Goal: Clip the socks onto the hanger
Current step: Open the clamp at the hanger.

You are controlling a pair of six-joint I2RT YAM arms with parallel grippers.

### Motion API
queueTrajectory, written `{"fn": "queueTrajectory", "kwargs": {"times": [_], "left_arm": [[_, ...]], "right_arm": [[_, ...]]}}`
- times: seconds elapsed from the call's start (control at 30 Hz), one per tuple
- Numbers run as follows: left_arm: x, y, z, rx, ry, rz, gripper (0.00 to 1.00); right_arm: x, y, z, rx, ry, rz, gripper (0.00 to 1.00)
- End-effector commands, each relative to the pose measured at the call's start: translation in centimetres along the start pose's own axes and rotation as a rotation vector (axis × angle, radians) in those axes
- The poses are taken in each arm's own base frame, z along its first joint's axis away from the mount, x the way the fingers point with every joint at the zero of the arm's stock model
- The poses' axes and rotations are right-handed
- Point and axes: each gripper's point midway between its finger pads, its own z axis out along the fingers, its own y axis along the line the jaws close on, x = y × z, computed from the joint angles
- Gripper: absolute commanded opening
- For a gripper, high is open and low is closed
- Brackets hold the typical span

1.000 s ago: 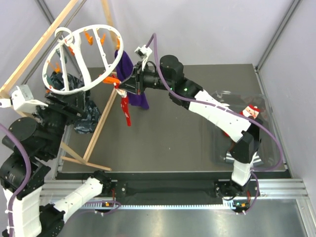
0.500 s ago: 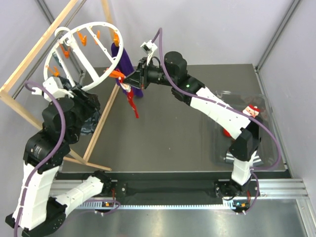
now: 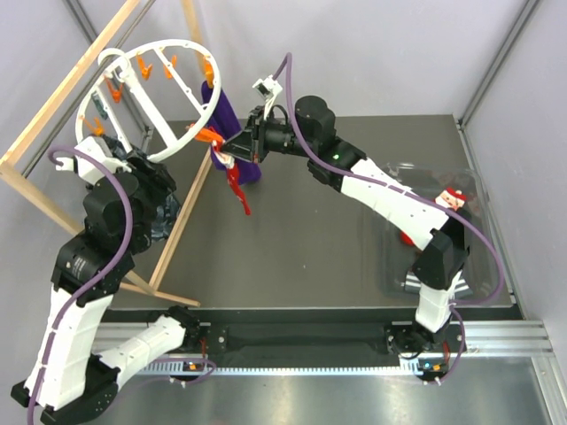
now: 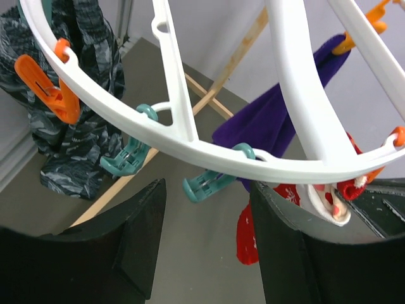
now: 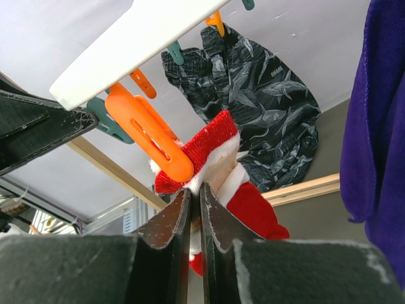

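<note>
The hanger (image 3: 149,99), a white ring with orange clips, hangs tilted at the back left. My right gripper (image 5: 195,190) is shut on the pale cuff of a red Santa sock (image 5: 223,158), which dangles below the rim (image 3: 236,188). An orange clip (image 5: 152,136) touches the cuff; whether it bites I cannot tell. My left gripper (image 4: 205,237) stands open just under the hanger rim (image 4: 190,152), holding nothing, with a teal clip (image 4: 205,183) above the gap. A second red sock (image 3: 452,199) lies in a clear bin at the right.
A long purple sock (image 3: 232,119) hangs from the rim beside the red one. Dark patterned cloth (image 3: 159,208) hangs under the ring by the pale wooden frame (image 3: 182,212). The clear bin (image 3: 478,266) sits at the table's right edge.
My left arm has swung in from the far left and come down under the hanger, which still hangs tilted. The right gripper kept its grip and held the sock about where it was.
</note>
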Motion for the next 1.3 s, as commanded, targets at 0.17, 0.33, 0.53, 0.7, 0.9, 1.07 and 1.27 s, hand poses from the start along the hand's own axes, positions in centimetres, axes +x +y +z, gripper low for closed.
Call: {"fn": "queueTrajectory", "kwargs": {"times": [0.17,0.33,0.53,0.7,0.9,1.07,1.27], "left_arm": [[-1.6,-0.1,0.9,-0.017,-0.102,0.015,0.59],[-1.6,-0.1,1.2,-0.019,-0.128,0.030,0.46],[-2.4,-0.6,1.2,-0.004,-0.143,0.042,0.20],[-2.7,-1.4,0.5,0.058,-0.131,0.033,0.00],[-2.1,-2.0,-0.8,0.147,-0.078,0.007,0.00],[-1.5,-2.9,-1.7,0.218,-0.038,-0.032,0.00],[-1.2,-4.1,-2.6,0.292,0.005,-0.088,0.00]], "right_arm": [[-3.4,3.1,-1.3,-0.064,-0.089,-0.037,0.06],[-3.5,3.2,-1.4,-0.067,-0.091,-0.038,0.06],[-3.7,3.2,-1.6,-0.063,-0.094,-0.045,0.06],[-3.6,2.4,-2.0,-0.026,-0.083,-0.064,0.08],[-4.3,0.2,-2.7,0.020,-0.085,-0.070,0.10],[-4.4,-1.2,-2.6,0.029,-0.037,-0.083,0.29],[-3.2,-0.6,-3.8,0.014,0.034,-0.100,0.55]]}}
